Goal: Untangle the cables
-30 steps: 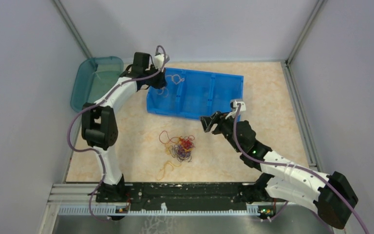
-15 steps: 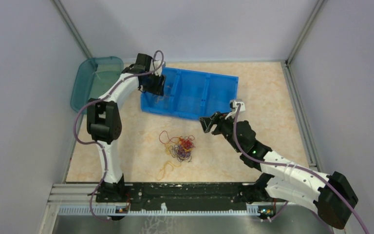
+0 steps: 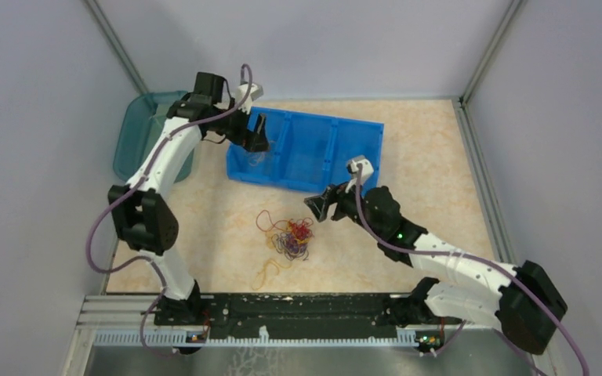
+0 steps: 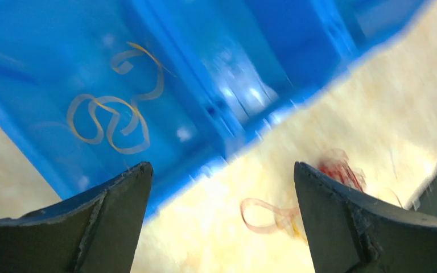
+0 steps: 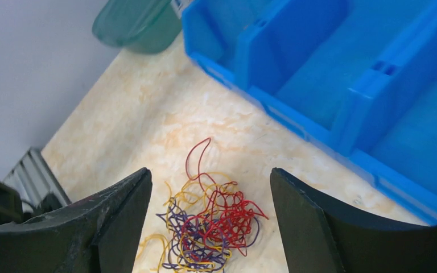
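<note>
One tangle of cables (image 3: 292,237): lying on the beige marbled surface (image 3: 439,180), on the near side of the blue bin (image 3: 321,145) and apart from it. Mixing red, orange-yellow and dark purple strands, and trailing one red loop toward the bin.

One loose orange-yellow cable (image 3: 269,272): lying on the surface just nearer the arm bases than the tangle. Cannot tell whether touching it.

One curled orange-yellow cable (image 4: 114,119): resting in loops on the floor of the bin's left end compartment.

One teal tray (image 3: 143,133): sitting at the far left of the surface, beside the bin, partly hiding behind the left arm.

Left fingers (image 4: 111,227): hanging over the left end of the bin, standing wide apart, gripping nothing.

Right fingers (image 5: 313,227): hovering over the surface between bin and tangle, standing wide apart, gripping nothing. Framing the tangle between both tips in the right wrist view.
</note>
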`<state>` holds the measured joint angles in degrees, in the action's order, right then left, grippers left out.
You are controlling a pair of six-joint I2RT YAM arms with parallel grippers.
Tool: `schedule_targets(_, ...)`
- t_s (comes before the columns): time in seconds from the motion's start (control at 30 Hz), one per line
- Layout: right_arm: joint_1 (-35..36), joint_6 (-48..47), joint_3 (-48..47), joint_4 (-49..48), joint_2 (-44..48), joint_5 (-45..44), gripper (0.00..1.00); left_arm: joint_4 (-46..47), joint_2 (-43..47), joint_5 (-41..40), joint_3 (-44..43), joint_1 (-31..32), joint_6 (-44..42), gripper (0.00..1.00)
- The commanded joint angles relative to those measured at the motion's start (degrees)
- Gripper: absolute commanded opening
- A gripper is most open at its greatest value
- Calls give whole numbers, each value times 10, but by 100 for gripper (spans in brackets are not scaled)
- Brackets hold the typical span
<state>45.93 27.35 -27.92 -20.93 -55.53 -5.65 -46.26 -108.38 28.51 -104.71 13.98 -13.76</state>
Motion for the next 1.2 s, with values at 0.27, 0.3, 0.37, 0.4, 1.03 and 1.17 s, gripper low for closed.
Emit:
schedule_targets(0.27,81,-157,-187,100,-244,156,91,-53,447,160,472,47,-427,100)
schedule_targets(0.3,82,-148,-193,92,-265,153,91,-54,465,144,499,66,-439,99)
schedule_targets(0.37,82,-122,-197,77,-295,137,89,-46,492,107,551,113,-454,97)
schedule_targets(0.4,82,-103,-198,77,-307,126,85,-33,495,80,574,138,-449,96)
schedule_targets(1.03,55,53,-75,43,-244,-4,55,66,393,-5,698,313,-350,85)
schedule_targets(1.17,55,63,-56,56,-212,-41,54,83,383,-39,716,316,-354,81)
